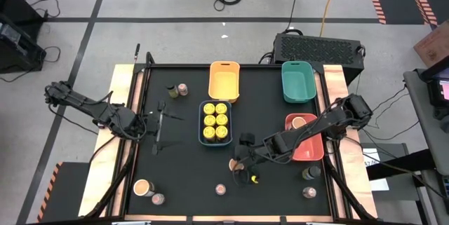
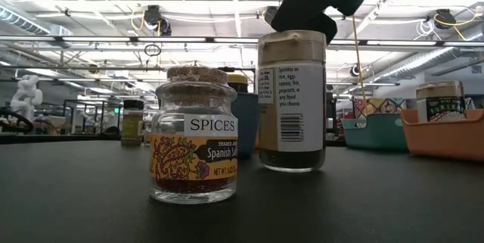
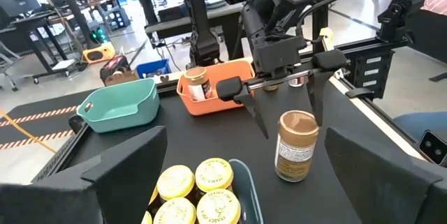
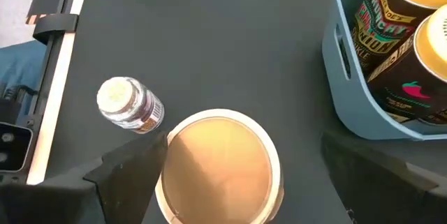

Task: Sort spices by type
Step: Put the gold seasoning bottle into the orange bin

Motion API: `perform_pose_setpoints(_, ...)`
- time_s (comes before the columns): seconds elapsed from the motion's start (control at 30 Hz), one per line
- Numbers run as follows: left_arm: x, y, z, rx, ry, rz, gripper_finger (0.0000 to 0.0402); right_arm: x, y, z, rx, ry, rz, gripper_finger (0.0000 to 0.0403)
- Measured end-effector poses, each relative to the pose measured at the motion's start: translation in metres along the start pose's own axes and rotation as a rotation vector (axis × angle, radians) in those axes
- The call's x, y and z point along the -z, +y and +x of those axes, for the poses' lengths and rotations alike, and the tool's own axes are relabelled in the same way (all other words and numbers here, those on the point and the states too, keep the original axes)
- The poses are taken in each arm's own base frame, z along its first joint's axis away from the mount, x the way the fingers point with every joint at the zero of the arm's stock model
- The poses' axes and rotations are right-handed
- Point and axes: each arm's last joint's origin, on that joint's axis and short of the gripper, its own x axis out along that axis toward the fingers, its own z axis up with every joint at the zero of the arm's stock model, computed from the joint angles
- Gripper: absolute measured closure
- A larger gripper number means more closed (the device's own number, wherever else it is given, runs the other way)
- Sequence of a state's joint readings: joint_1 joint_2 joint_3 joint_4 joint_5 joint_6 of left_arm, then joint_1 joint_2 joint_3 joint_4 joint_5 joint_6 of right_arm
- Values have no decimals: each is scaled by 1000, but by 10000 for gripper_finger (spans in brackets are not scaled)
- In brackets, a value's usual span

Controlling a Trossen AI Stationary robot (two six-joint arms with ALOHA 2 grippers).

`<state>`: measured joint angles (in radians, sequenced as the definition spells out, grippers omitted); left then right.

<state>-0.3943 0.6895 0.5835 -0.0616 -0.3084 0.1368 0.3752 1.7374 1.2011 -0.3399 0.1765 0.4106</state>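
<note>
I'm hovering the right tool, fingers wide, over the tall tan-lidded plastic spice jar on the black tabletop while the left tool is waiting, equally wide.

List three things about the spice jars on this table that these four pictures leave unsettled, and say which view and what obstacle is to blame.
1. Saffron jar, low view: the brand name runs round the curve, out of sight.
2. Peach-lidded jar, right wrist view: seen from straight above, so its label is hidden and the picture's bottom edge cuts it.
3. Jars near the table's front edge, high view: too small to read their type.
4. Blue tray, right wrist view: the picture's edge cuts off most jars.
</note>
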Motion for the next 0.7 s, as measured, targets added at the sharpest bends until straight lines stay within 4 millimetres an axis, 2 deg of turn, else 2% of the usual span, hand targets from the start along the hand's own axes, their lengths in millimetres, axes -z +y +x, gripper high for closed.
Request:
perform_pose_setpoints(0.27, 0, 0, 0, 1, 3, 1, 10, -2, -1, 0, 17, -10, -36, 30)
perform_pose_setpoints(0.53, 1, 0, 0, 2, 7, 1, 10, -19, 3, -8, 26, -49, -101, 30)
perform_pose_setpoints(0.7, 1, 0, 0, 3, 13, 3, 10, -20, 3, -10, 27, -41, -92, 30)
